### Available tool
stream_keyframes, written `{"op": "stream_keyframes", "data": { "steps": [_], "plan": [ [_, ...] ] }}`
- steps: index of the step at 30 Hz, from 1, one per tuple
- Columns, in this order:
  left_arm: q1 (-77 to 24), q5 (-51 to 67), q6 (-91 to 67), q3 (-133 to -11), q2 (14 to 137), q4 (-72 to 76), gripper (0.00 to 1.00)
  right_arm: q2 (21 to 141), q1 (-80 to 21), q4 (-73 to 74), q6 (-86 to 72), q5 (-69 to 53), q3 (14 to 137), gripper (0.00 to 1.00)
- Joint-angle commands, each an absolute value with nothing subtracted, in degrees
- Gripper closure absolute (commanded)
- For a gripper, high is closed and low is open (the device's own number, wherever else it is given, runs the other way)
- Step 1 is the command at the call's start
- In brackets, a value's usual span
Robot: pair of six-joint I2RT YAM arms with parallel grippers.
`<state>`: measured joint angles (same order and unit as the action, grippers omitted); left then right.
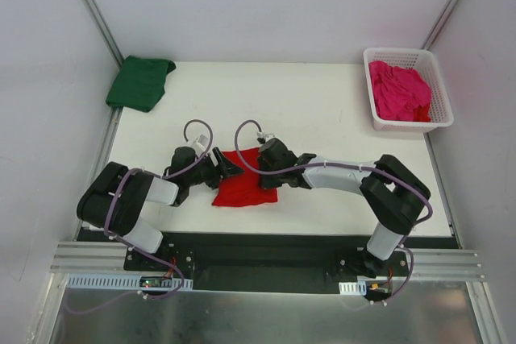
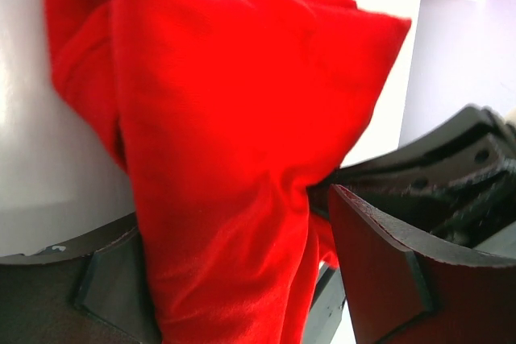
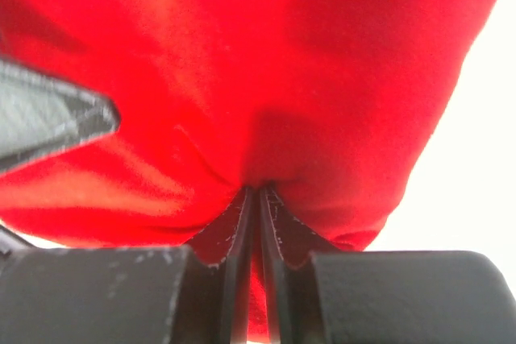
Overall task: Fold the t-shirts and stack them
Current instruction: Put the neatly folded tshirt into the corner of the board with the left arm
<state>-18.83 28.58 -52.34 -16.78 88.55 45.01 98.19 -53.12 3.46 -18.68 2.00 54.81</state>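
While both arms meet at the red t-shirt (image 1: 244, 187), the other two lie well apart

Red t-shirt: loosely folded, on the white table (image 1: 322, 110), near the front edge, about midway across. Creases and a loose flap show in the left wrist view.

Right gripper (image 3: 258, 192): jaws together, clamped on a fold of the red cloth at its far right part.

Left gripper (image 2: 230, 223): jaws apart, a thick bunch of the red cloth between them, at the shirt's far left corner.

Green t-shirt (image 1: 139, 82): folded, far left corner of the table, partly over the edge.

Pink t-shirt (image 1: 399, 90): crumpled inside the white basket (image 1: 442, 114), far right corner
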Motion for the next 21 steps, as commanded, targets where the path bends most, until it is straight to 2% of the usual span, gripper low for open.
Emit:
{"op": "stream_keyframes", "data": {
  "steps": [1,13,21],
  "plan": [
    [-19.78,23.20,-45.27,-14.59,94.56,28.83,0.29,100.72,-50.63,5.89,-14.94,3.96,56.86,0.89],
    [-19.60,23.38,-42.63,-17.75,98.70,28.57,0.26,101.87,-48.69,6.50,-13.10,4.04,58.01,0.89],
    [-18.99,17.75,-43.41,-13.20,89.65,23.20,0.18,101.78,-48.69,6.24,-13.27,3.34,57.83,0.89]
  ]
}}
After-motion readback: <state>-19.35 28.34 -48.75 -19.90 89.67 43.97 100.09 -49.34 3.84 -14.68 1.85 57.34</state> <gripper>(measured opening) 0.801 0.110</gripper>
